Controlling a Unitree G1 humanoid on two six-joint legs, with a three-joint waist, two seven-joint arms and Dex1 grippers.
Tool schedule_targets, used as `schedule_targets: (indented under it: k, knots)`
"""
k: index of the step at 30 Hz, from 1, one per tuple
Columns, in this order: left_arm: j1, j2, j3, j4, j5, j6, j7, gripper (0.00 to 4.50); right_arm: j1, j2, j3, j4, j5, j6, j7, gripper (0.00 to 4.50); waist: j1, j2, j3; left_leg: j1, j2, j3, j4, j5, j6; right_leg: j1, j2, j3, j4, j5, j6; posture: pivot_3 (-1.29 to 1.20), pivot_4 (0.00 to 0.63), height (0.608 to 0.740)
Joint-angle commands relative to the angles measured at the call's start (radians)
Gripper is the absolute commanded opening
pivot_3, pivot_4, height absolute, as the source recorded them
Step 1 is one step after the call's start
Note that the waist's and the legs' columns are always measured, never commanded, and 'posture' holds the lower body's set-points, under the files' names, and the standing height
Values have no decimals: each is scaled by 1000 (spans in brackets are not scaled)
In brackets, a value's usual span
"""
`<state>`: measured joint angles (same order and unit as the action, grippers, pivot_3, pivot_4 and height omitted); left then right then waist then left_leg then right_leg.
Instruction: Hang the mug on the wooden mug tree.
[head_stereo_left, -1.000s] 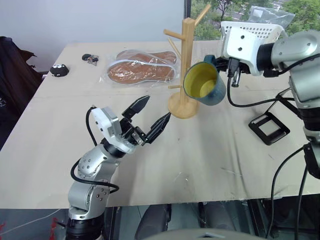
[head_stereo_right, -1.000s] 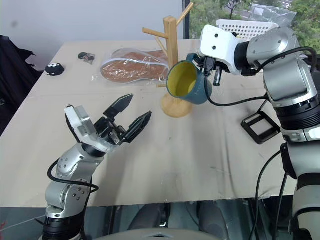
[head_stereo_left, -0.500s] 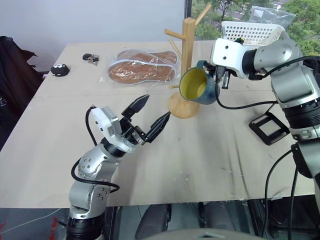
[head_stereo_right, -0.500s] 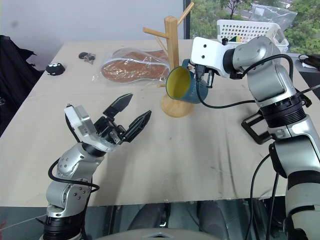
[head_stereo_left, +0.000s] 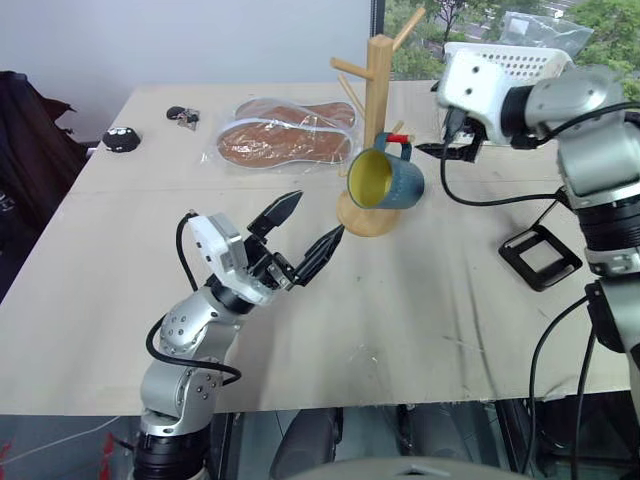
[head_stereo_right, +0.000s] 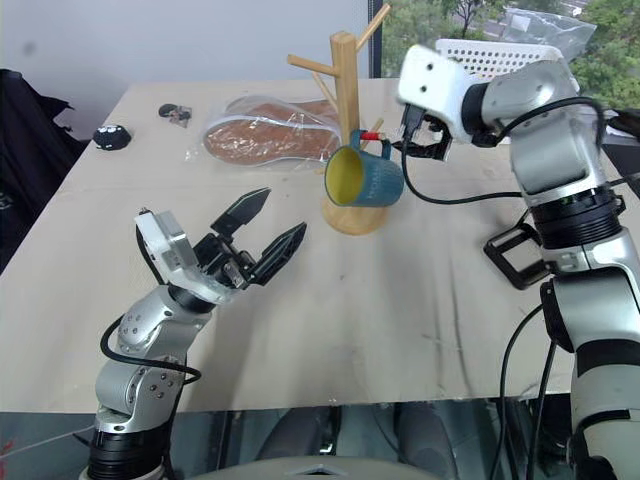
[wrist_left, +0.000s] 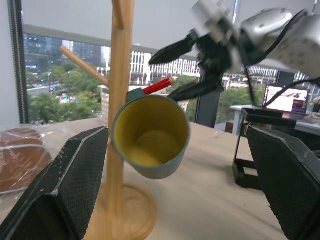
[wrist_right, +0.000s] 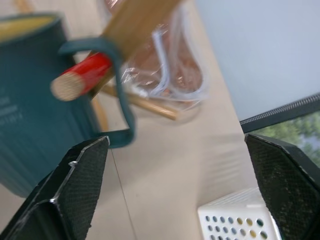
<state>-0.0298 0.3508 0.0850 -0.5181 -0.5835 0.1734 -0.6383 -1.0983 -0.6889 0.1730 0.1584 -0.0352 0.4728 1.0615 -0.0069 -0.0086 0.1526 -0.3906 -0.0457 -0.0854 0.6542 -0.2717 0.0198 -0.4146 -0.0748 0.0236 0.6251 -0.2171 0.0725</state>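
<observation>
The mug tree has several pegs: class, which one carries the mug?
The red-tipped peg. It passes through the handle of the mug, low on the wooden mug tree toward the right gripper. The other pegs are plain wood and bare.

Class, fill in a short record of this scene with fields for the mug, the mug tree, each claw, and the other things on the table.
mug: teal, yellow inside, hanging by its handle on the red-tipped peg, mouth facing the robot
mug tree: wooden post on a round base, standing on the table
right claw: open, apart from the mug, just beside its handle
left claw: open, raised over the table, holding nothing
other things: bagged brown items, white basket, black frame
</observation>
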Motion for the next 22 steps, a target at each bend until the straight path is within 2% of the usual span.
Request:
schedule_targets:
  k: [1,3,7,11,15,18,22]
  knots:
    - [36,35,4,-23,35,32,25,4500,108,-41,-152,-130,131,149,14,4462,0,0,0,0,0,0,0,0,0,0,0,0,0,0,0,0,150,740]
    - [58,59,-8,-19,62,62,39,4500,202,-45,-218,-192,186,207,-12,4462,1,0,0,0,0,0,0,0,0,0,-1,0,0,0,0,0,150,740]
    - [161,123,-62,46,191,78,41,4500,619,74,-416,-356,338,135,-78,4462,3,-1,-1,0,0,0,-1,0,0,0,0,0,0,0,0,0,150,740]
    - [228,146,-79,86,242,85,43,4500,912,185,-449,-462,382,22,-139,4462,-2,4,1,0,0,3,0,-2,3,-1,0,3,2,0,0,0,150,740]
    - [327,158,-121,93,305,56,36,4500,1200,293,-416,-487,350,-132,-206,4462,-4,3,0,8,1,3,-1,-3,5,6,0,3,3,0,0,0,150,740]
    - [333,149,-103,96,301,62,48,4500,1292,341,-401,-480,338,-256,-234,4462,-7,5,0,9,0,4,-1,-3,5,6,0,4,3,0,0,0,150,740]
    - [300,155,-87,116,311,53,52,4500,1330,355,-376,-465,331,-347,-254,4462,-8,4,0,15,1,5,0,-3,5,12,1,4,3,-1,0,0,150,740]
